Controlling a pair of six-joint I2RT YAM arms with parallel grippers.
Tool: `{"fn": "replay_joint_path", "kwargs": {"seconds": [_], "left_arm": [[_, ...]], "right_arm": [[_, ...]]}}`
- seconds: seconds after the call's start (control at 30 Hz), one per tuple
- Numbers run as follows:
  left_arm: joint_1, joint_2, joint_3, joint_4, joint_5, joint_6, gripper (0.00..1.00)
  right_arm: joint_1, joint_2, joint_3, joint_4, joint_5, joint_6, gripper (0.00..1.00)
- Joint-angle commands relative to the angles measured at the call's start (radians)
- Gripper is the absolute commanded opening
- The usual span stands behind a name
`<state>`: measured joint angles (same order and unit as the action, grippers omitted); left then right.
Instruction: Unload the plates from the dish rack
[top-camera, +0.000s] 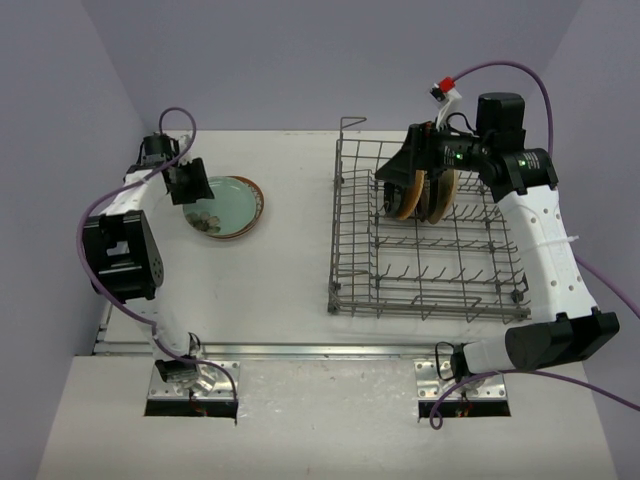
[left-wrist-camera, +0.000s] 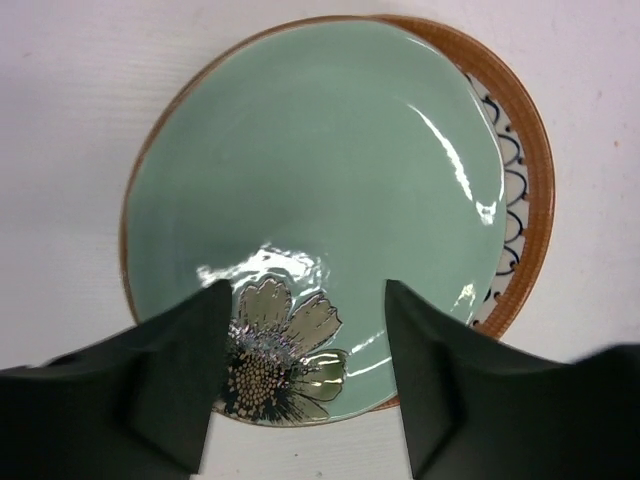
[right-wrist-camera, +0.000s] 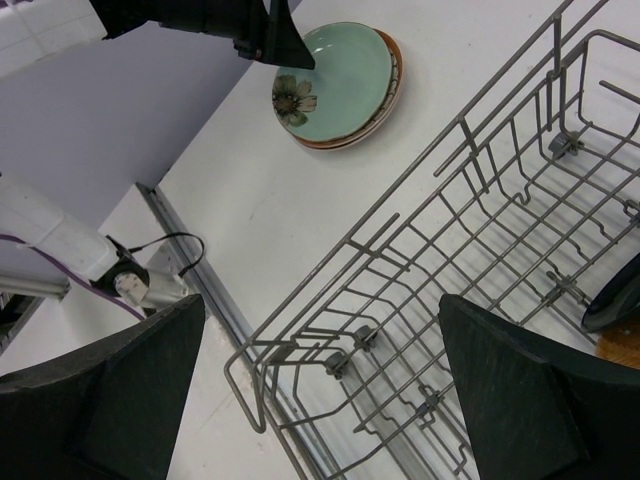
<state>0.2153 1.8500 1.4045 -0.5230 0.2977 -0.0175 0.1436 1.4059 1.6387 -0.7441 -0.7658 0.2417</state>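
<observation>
"On the white bench (top-camera: 290, 270), what takes up the most room?"

"That grey wire dish rack (top-camera: 430, 262), set on the right half. Its near rows of tines stand bare."

"And the arms?"

"The right arm (top-camera: 540, 240) runs up along the rack's right side and bends in over the far rows. The left arm (top-camera: 120, 255) stands at the bench's left edge and reaches toward the far left."

"Where are the plates?"

"Split between two places. Some upright plates (top-camera: 425, 200) stand on edge between the tines in the far part of the rack: a tan-orange one with darker ones beside it, though I cannot tell the exact count. Two more lie flat on the bench, well apart from the rack on its left: a pale green plate (left-wrist-camera: 310, 150) stacked on a brown-rimmed plate (left-wrist-camera: 530, 170), whose patterned border shows along one side."

"How is the right tool (right-wrist-camera: 320, 395)?"

"Released. Its fingers are spread wide, with only rack wires and bench showing between them. It hangs over the rack just beside the upright plates — whether it touches one I cannot tell."

"And the left tool (left-wrist-camera: 303, 300)?"

"Released too. It hovers over the pale green plate with fingers parted, and nothing sits between them."

"Smallest detail?"

"A flower (left-wrist-camera: 275, 350) painted near that plate's rim — right under the left tool."
</observation>
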Motion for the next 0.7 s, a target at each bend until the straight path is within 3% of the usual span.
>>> {"fn": "replay_joint_path", "kwargs": {"seconds": [0.0,0.1,0.23,0.43,0.67], "left_arm": [[-0.004,-0.186,-0.012,0.131,-0.222,0.003,0.45],[-0.004,-0.205,0.011,0.132,-0.359,0.016,0.29],[0.0,-0.169,0.037,0.113,-0.512,0.09,0.16],[0.016,-0.045,0.076,0.031,-0.538,0.132,0.16],[0.015,0.034,0.071,-0.014,-0.406,0.14,0.25]], "right_arm": [[0.004,-0.018,0.003,0.009,0.003,-0.015,0.99],[0.004,-0.015,0.001,0.013,0.005,-0.015,0.99],[0.004,-0.014,0.001,0.017,0.006,-0.012,0.99],[0.003,-0.017,-0.002,0.018,0.011,-0.013,0.99],[0.004,-0.021,-0.001,0.009,0.017,-0.02,0.99]]}}
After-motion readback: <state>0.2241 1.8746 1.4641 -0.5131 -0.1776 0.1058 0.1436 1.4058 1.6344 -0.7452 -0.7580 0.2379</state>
